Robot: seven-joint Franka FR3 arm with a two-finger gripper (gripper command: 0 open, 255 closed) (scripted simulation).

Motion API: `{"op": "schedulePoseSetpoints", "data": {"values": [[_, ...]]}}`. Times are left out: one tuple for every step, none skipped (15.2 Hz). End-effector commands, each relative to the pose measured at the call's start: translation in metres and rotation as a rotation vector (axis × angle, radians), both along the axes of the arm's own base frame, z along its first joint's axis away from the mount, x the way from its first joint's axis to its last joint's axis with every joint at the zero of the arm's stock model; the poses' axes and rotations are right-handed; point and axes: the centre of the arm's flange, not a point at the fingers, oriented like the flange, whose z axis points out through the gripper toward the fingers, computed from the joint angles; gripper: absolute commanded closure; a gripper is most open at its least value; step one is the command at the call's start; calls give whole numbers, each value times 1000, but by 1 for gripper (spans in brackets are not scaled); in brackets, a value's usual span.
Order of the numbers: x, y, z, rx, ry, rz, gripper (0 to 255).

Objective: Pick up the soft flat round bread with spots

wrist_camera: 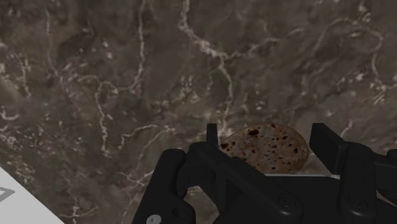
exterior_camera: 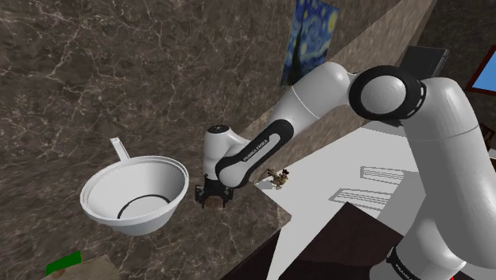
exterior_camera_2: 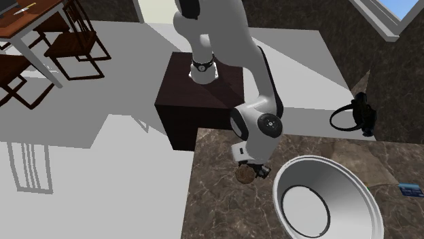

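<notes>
Spotted flatbread (wrist_camera: 264, 147) lies flat on dark marbled surface (wrist_camera: 127, 76), near its edge, right between jaws. Jaws spread, one tip just beside each side of bread; I make out no pinch. My call: set tips down to surface, centre bread, close gently, since thin soft disc may fold or slip. Arm (exterior_camera: 318, 95) stretched low, hand pointing down beside white bowl (exterior_camera: 171, 165).

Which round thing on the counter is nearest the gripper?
The small brown spotted flatbread, lying flat between the fingers of the gripper; the big white bowl sits apart, to one side.
</notes>
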Motion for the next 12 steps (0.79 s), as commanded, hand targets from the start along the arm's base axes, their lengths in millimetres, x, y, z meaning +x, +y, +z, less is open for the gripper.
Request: {"op": "schedulePoseSetpoints", "data": {"values": [[0, -1, 10, 0, 0, 0, 255], [0, -1, 16, 0, 0, 0, 255], [0, -1, 21, 0, 0, 0, 255], [0, -1, 26, 0, 0, 0, 255], [0, -1, 31, 0, 0, 0, 255], [0, -1, 37, 0, 0, 0, 255], [0, -1, 42, 0, 0, 0, 255], [0, -1, 47, 0, 0, 0, 255], [0, -1, 53, 0, 0, 0, 255], [0, -1, 58, 0, 0, 0, 255], [0, -1, 59, 0, 0, 0, 255], [0, -1, 59, 0, 0, 0, 255]]}}
